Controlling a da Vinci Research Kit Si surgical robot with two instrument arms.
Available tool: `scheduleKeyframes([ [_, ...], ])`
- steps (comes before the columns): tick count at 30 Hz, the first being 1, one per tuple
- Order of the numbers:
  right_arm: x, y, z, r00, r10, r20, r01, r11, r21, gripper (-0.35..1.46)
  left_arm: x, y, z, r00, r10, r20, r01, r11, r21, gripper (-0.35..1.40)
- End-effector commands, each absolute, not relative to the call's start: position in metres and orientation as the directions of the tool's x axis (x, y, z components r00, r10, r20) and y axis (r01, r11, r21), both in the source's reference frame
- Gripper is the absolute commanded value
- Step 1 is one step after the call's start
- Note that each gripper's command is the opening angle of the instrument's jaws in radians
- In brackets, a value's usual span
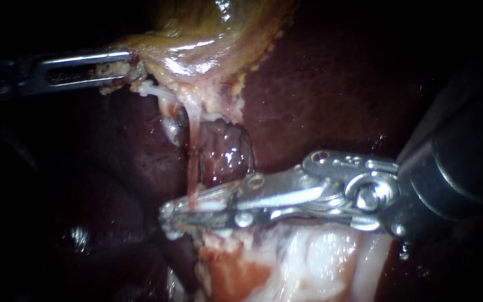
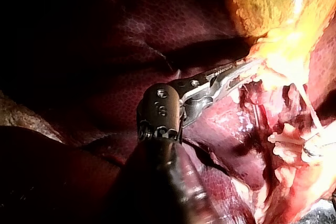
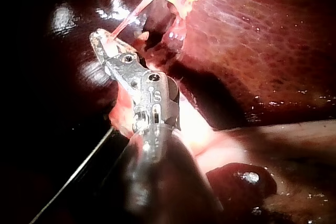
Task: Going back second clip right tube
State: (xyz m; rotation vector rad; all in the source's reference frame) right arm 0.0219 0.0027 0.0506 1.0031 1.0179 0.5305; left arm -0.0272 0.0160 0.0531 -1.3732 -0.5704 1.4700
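My left instrument (image 1: 127, 70) comes in at the upper left, its jaws shut on the edge of the yellowish gallbladder (image 1: 208, 39); the left wrist view shows the same hold (image 2: 249, 69). A thin pink tube (image 1: 193, 162) runs down from the gallbladder to my right instrument (image 1: 169, 219), which lies across the lower middle. Its long jaws stand a narrow gap apart, with the tube's lower end and a small white piece between them. In the right wrist view the tube (image 3: 126, 22) meets the tips of that instrument (image 3: 102, 40).
Dark red liver (image 1: 336, 84) surrounds the site. Pale white and pink tissue (image 1: 314, 263) lies just below the right instrument. A glistening reddish lump (image 1: 225, 151) sits beside the tube, under the gallbladder's edge.
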Motion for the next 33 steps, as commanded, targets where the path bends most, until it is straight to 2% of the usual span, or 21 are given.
scheduleKeyframes([
  [1, 0.0219, 0.0027, 0.0507, 0.458, 0.767, -0.449, 0.071, 0.472, 0.879, -0.35, -0.0272, 0.016, 0.0531, 0.149, 0.878, -0.455, -0.342, -0.386, -0.857, -0.35],
  [2, 0.0219, 0.0027, 0.0507, 0.454, 0.769, -0.45, 0.074, 0.47, 0.879, -0.29, -0.0272, 0.016, 0.0531, 0.149, 0.878, -0.455, -0.342, -0.386, -0.857, -0.35],
  [5, 0.0223, 0.0026, 0.0509, 0.431, 0.78, -0.454, 0.078, 0.469, 0.88, 0.21, -0.0272, 0.016, 0.053, 0.149, 0.878, -0.455, -0.342, -0.386, -0.857, -0.35],
  [8, 0.023, 0.0027, 0.0517, 0.407, 0.793, -0.453, 0.039, 0.481, 0.876, 0.43, -0.0272, 0.016, 0.053, 0.149, 0.878, -0.455, -0.342, -0.386, -0.857, -0.35],
  [11, 0.0233, 0.0029, 0.0528, 0.374, 0.781, -0.5, -0.003, 0.54, 0.842, 0.48, -0.0272, 0.016, 0.053, 0.149, 0.878, -0.455, -0.342, -0.386, -0.857, -0.35],
  [15, 0.023, 0.0031, 0.0546, 0.388, 0.719, -0.577, 0.001, 0.626, 0.78, 0.49, -0.0273, 0.0159, 0.053, 0.149, 0.878, -0.455, -0.342, -0.386, -0.857, -0.35],
  [21, 0.0219, 0.0035, 0.0552, 0.39, 0.633, -0.668, -0.006, 0.727, 0.686, 0.5, -0.0273, 0.0158, 0.0528, 0.149, 0.878, -0.455, -0.343, -0.385, -0.857, -0.35],
  [33, 0.0175, 0.0036, 0.055, 0.379, 0.553, -0.742, -0.006, 0.804, 0.595, 0.5, -0.0272, 0.0157, 0.0526, 0.149, 0.878, -0.455, -0.343, -0.385, -0.857, -0.35],
])
